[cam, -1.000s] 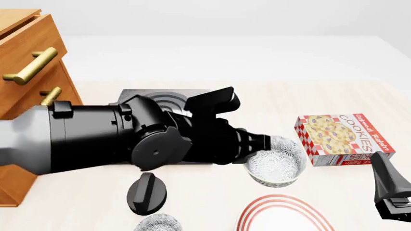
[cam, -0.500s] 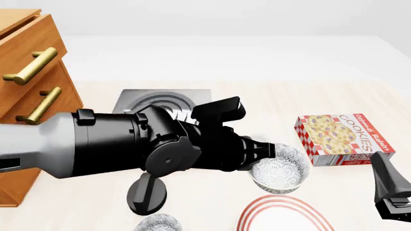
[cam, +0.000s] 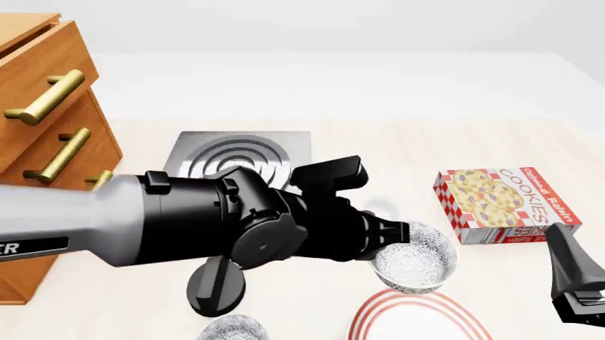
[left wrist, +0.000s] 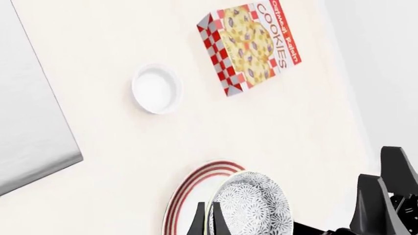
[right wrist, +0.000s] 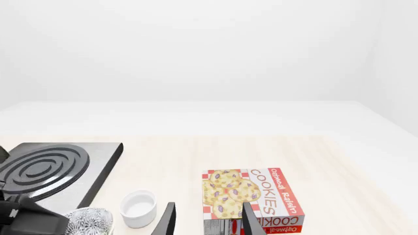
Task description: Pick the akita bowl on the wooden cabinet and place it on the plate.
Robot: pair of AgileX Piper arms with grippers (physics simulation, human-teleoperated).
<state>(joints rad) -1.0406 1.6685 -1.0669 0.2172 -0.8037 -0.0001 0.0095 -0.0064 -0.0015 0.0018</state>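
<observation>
Nearest us, our right gripper [cam: 574, 283] hangs idle, fingers parted. Our left gripper [cam: 397, 237] grasps the bowl [cam: 412, 259] by its rim, above the plate [cam: 416, 317]; off to the left stands the cabinet [cam: 42, 85]

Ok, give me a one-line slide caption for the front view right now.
Left gripper carries the akita bowl just above the plate, cookie box beside it.
</observation>
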